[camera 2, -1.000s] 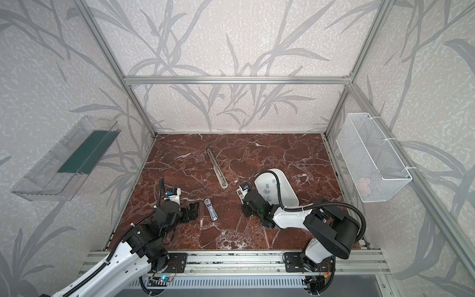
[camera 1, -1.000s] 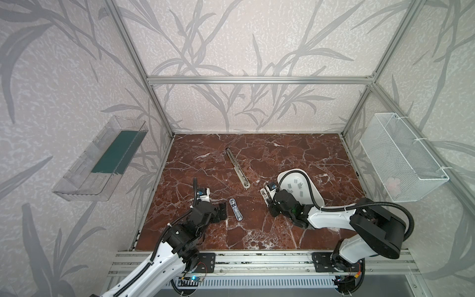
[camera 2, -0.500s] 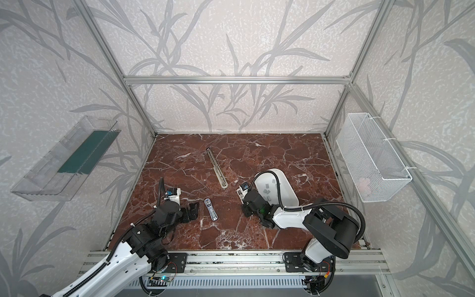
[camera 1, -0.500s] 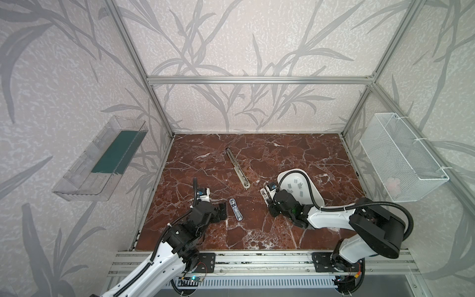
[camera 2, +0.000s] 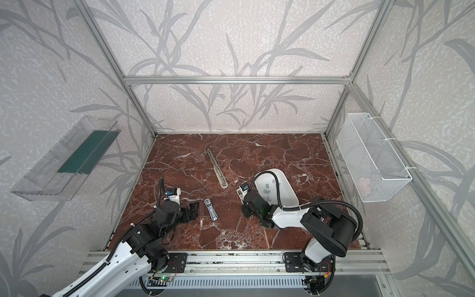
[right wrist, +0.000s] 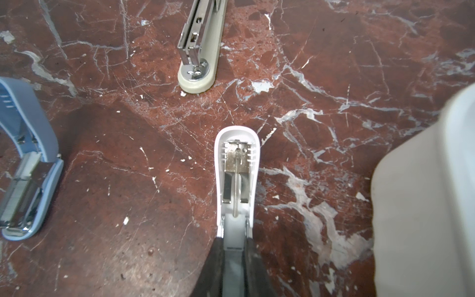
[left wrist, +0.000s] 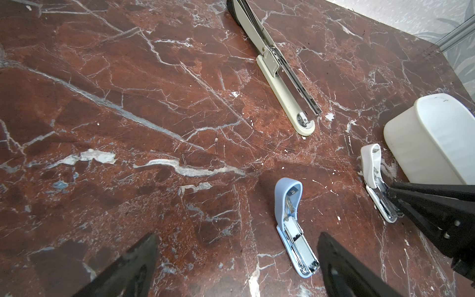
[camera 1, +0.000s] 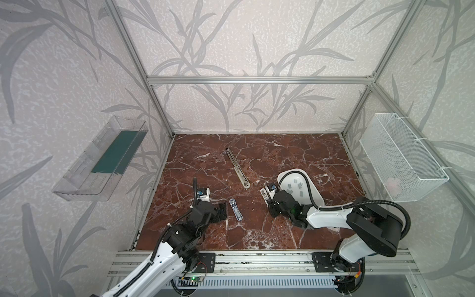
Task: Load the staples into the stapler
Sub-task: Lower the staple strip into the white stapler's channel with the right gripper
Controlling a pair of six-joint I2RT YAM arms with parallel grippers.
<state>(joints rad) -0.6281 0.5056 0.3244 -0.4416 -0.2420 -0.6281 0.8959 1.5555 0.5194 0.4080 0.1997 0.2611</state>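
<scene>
We had the right pincer (right wrist: 235, 257) clamped on the white stapler (right wrist: 236, 174), lid up, near the tabletop's (camera 1: 257, 231) middle. Strip seated inside? Prob., but the view's poor. Blue stapler (left wrist: 290, 205) looked loaded. The staples (camera 1: 290, 184) lay in the tray (camera 1: 317, 199); left pincer (left wrist: 236, 237) gaped wide, empty.

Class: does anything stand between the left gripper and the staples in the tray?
Yes. The blue stapler, then the right gripper shut on the white stapler, lie between the left gripper and the staples in the tray.
</scene>
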